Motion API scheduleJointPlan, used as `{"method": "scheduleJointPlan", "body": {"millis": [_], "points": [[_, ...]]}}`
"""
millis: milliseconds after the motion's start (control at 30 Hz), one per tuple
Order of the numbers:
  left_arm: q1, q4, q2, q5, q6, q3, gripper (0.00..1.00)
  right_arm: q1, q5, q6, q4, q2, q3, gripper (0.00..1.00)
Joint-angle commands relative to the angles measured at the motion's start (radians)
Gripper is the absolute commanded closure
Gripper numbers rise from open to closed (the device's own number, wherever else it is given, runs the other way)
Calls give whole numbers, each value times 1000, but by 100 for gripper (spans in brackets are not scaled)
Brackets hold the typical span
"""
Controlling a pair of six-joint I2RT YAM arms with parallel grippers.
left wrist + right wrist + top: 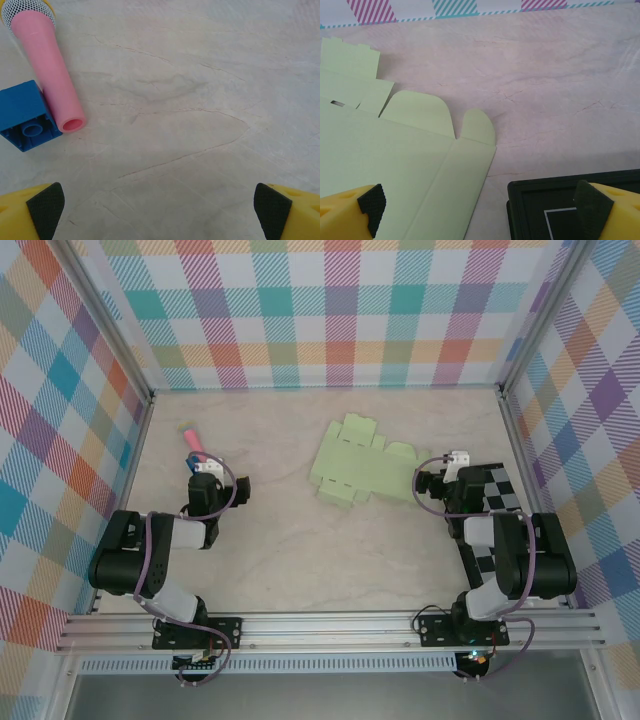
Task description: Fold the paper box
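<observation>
Lying around: a pink tube (50,70) and a blue stud block (25,115) touched each other ahead of the left gripper (160,205), at the table's (300,550) far left.
Board: a black-and-white checkered board (500,485) lay under the right gripper (435,480), its black frame just beside the card's edge in the right wrist view.
Paper box: the paper box (365,465) lay flat and unfolded mid-table, ahead-left of the right gripper, well apart from the left one.
In the way: nothing lay on the sheet.
Card: pale green, thin, matte, creased into panels, with rounded flaps and notched tabs.
Table: pale, marble-veined, smooth.
Walls: plaid walls (330,310) in many colours.
Left fingers: spread wide, holding nothing; yellow with black knurled pads (47,202).
Right fingers: spread wide, empty, one pad (372,205) over the card, the other over the board.
</observation>
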Motion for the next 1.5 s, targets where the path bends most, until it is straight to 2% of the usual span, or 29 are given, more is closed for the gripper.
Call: {"method": "scheduleJointPlan", "body": {"millis": [0,700,767,833,900,967,1033,1100,1133,1200,1233,1300,1367,1400,1433,1467], "points": [[16,34,-2,10,-9,12,0,-6,-28,-8,4,4,17,0],[23,31,-5,9,-15,14,0,-5,-28,-6,1,3,18,0],[9,4,-29,-61,-24,20,0,-6,17,13,-4,-17,14,0],[-6,-107,-92,-68,-9,54,0,-5,94,42,-104,-96,28,0],[-24,-234,-183,-38,19,91,0,-5,138,68,-369,-180,113,0],[-31,-357,-283,-34,-33,128,0,-5,185,113,-554,-245,181,0],[-45,-421,-371,-30,-70,150,0,-4,180,126,-644,-340,196,0],[-57,-469,-429,-40,-80,179,0,-4,267,244,-752,-427,228,0],[-59,-489,-449,-56,-82,200,0,-4,379,420,-888,-460,278,0],[-57,-492,-474,-122,-70,236,0,-9,641,1063,-1394,-481,434,0],[-56,-510,-481,-180,-57,271,0,-13,666,1215,-1550,-480,498,0],[-52,-610,-474,-328,-93,369,0,-13,581,1204,-1573,-476,551,0],[-51,-868,-432,-587,-357,511,0,-2,466,1437,-1709,-422,619,0],[-42,-994,-406,-627,-417,580,0,14,405,1518,-1748,-391,639,0],[-34,-1100,-372,-621,-443,630,0,40,331,1582,-1766,-352,658,0],[-34,-1133,-341,-600,-443,657,0,84,279,1640,-1782,-310,684,0]]}}
